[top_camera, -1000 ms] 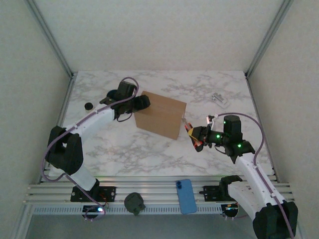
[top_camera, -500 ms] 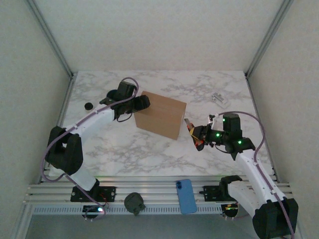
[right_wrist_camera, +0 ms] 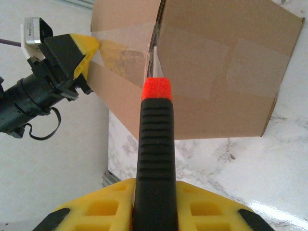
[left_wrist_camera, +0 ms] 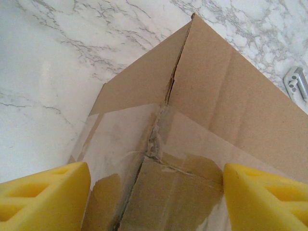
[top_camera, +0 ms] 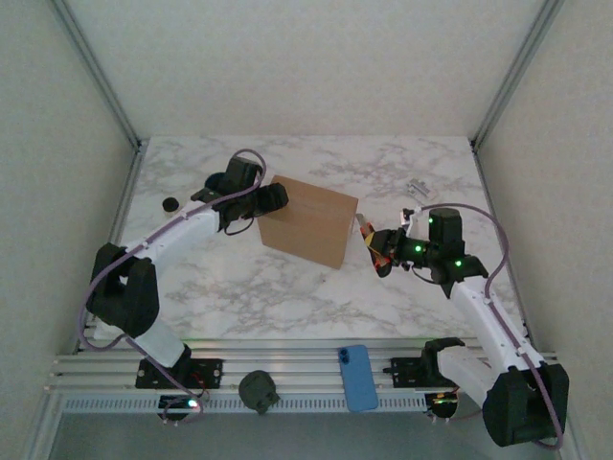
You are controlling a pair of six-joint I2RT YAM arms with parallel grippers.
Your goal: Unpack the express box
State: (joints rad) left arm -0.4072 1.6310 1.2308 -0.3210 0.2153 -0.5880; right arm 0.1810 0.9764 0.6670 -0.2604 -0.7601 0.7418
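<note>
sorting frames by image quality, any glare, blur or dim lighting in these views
Top external view: dim, flat, greyish light on the express box. Left wrist view: bright, table nearly washed out, sheen on the box's clear tape, yellow fingers soft-edged. Right wrist view: box sharp, glare streak on the table bottom right, black tool handle looming near the lens.

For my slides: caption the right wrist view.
Right fingers clamp a red-tipped tool aimed at the taped express box; left fingers at its far end.
</note>
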